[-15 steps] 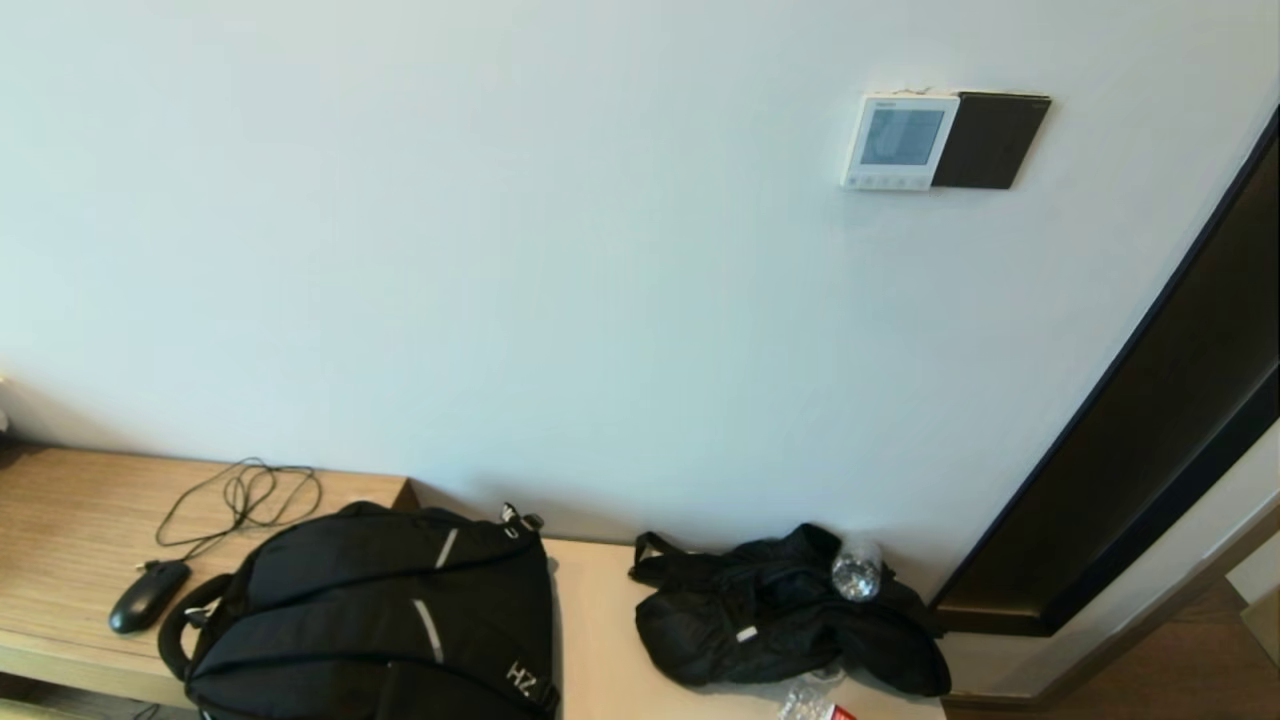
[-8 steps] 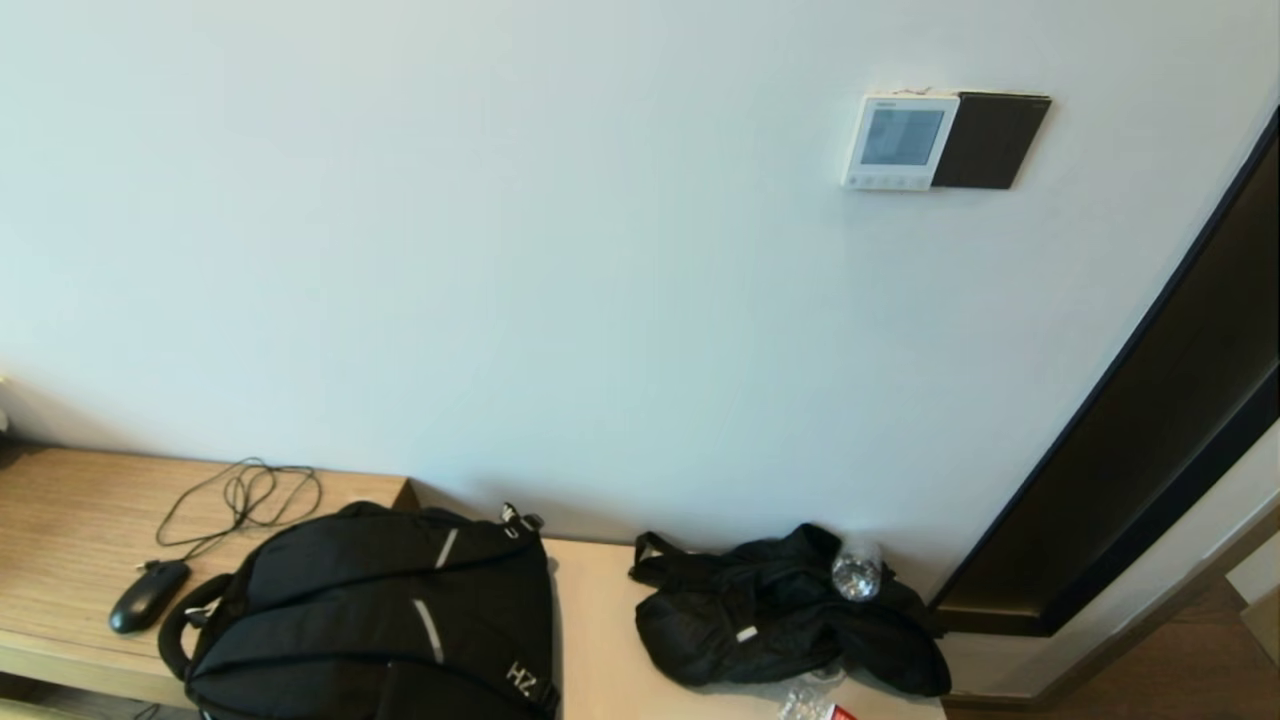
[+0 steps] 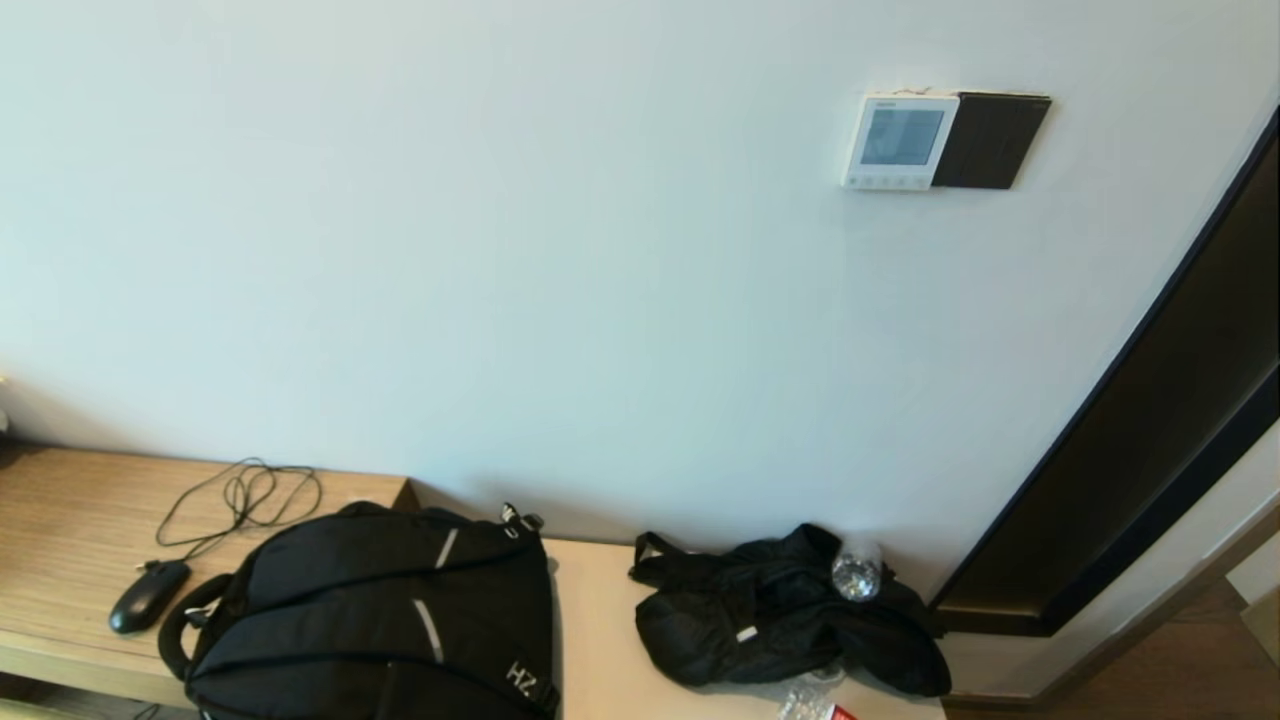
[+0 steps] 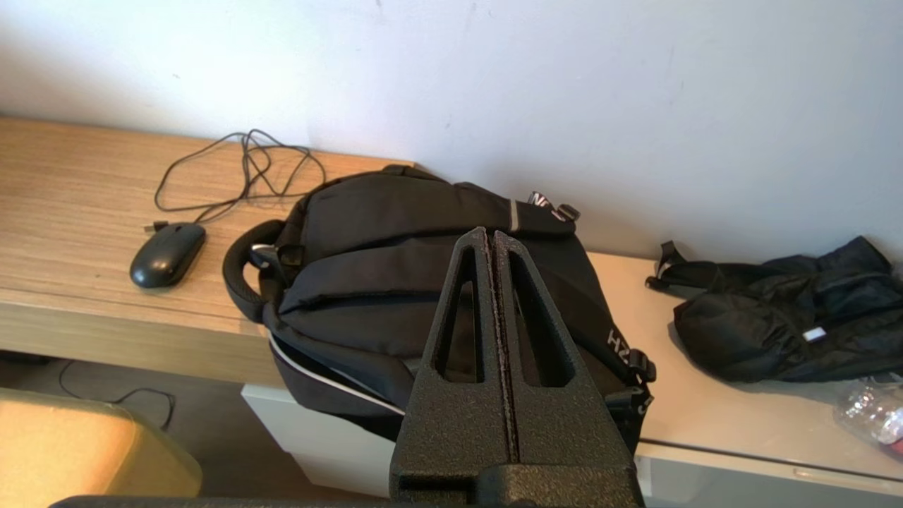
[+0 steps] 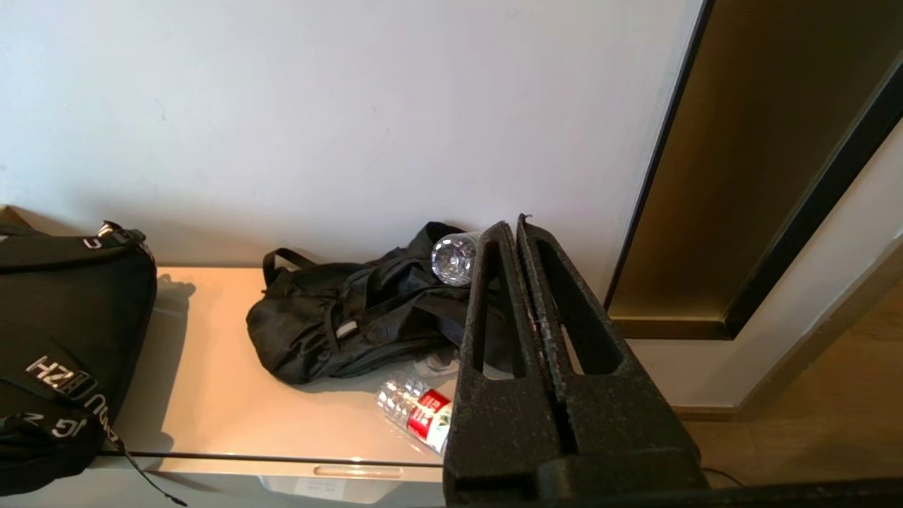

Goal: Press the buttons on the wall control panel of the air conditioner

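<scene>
The air conditioner's wall control panel (image 3: 898, 141), a small white square with a grey screen, hangs high on the white wall at the right in the head view. Its row of small buttons (image 3: 886, 183) runs along its lower edge. A plain black plate (image 3: 989, 141) sits right beside it. Neither gripper shows in the head view. My left gripper (image 4: 492, 236) is shut and empty, held back in front of the black backpack (image 4: 416, 268). My right gripper (image 5: 513, 226) is shut and empty, held back in front of the cabinet. The panel is out of both wrist views.
A wooden desk (image 3: 60, 520) holds a black mouse (image 3: 148, 594) with a coiled cable. A black backpack (image 3: 380, 620) and a crumpled black bag (image 3: 780, 610) with a clear bottle (image 3: 856, 575) lie on a lower beige cabinet. A dark door frame (image 3: 1150, 450) stands at right.
</scene>
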Motion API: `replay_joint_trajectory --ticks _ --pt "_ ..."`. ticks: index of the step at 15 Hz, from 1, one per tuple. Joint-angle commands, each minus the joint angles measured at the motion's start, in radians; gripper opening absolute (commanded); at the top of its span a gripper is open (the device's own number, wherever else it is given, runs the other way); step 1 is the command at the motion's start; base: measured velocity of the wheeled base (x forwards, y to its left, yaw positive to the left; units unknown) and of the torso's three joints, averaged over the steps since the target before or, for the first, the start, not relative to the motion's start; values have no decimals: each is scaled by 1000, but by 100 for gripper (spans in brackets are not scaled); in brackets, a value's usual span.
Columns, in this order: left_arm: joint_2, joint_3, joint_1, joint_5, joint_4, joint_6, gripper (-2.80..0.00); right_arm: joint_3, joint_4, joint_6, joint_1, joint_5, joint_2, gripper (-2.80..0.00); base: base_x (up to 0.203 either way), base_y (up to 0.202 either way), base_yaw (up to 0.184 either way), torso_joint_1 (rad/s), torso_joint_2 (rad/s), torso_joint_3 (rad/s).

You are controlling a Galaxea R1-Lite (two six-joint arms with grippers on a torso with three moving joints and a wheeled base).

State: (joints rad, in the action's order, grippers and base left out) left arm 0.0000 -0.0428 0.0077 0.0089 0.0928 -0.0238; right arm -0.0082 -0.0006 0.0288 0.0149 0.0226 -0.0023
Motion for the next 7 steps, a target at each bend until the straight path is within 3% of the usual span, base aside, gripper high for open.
replay_joint_trajectory --ticks 1,7 --pt "0 0 0 0 1 -1 -280 4 -10 -2 0 0 1 -280 0 0 0 0 0 0" --pt "0 0 0 0 1 -1 -280 7 -16 -10 0 -1 1 -280 0 0 0 0 0 0"
